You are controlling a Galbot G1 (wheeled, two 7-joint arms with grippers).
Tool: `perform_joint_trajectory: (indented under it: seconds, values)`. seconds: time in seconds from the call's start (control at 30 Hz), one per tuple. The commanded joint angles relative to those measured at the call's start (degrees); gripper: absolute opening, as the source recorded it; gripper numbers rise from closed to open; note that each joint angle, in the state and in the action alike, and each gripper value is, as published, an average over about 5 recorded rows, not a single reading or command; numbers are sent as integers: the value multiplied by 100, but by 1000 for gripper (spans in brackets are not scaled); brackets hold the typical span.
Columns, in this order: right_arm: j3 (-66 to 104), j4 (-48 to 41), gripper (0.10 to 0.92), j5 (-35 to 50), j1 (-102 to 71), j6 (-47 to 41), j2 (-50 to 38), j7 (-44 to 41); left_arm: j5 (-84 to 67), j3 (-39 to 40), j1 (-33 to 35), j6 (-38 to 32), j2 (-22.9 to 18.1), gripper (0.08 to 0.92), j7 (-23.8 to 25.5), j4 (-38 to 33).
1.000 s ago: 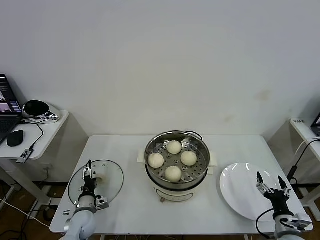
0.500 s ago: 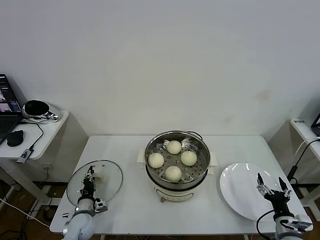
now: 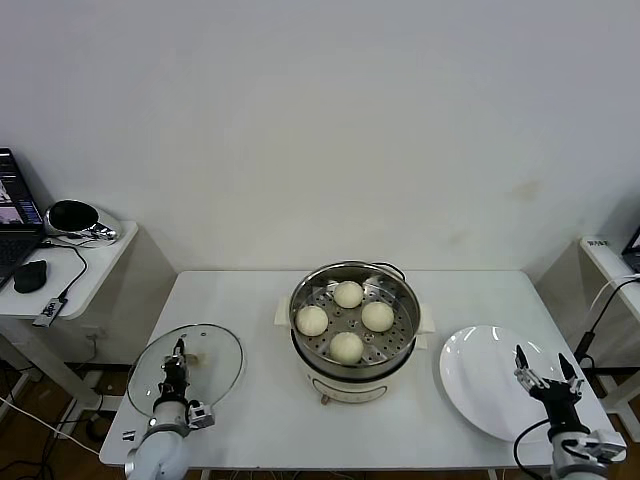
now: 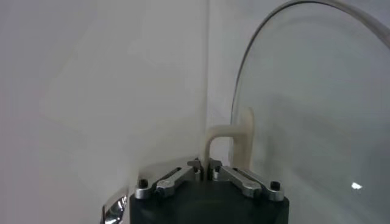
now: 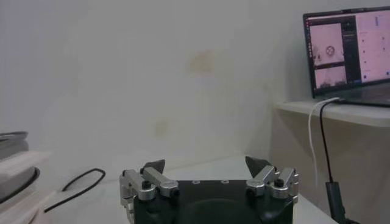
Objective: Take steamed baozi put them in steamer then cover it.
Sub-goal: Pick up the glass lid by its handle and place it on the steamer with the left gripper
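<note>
I am clamping my left gripper on the cream-white handle of the glass cover, which is sitting at the table's left front corner, well apart from the steamer. All four steamed baozi are lying on the steamer's perforated tray at the table's middle. My right gripper is hovering spread wide over the right edge of the white plate.
</note>
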Motion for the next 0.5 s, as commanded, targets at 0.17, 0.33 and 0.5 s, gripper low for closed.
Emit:
perform_joint_trajectory:
  seconds: [0.17, 0.33, 0.5]
  values:
    - [35, 151, 823, 54, 24, -96, -21, 7, 433, 525, 328, 2370, 57, 133, 422, -2304]
    - [15, 174, 823, -103, 20, -159, -31, 30, 1259, 363, 260, 2668, -543, 133, 1161, -2828]
    - [-36, 155, 823, -242, 6, -219, -39, 44, 1838, 249, 93, 2661, -1161, 133, 1575, -3039]
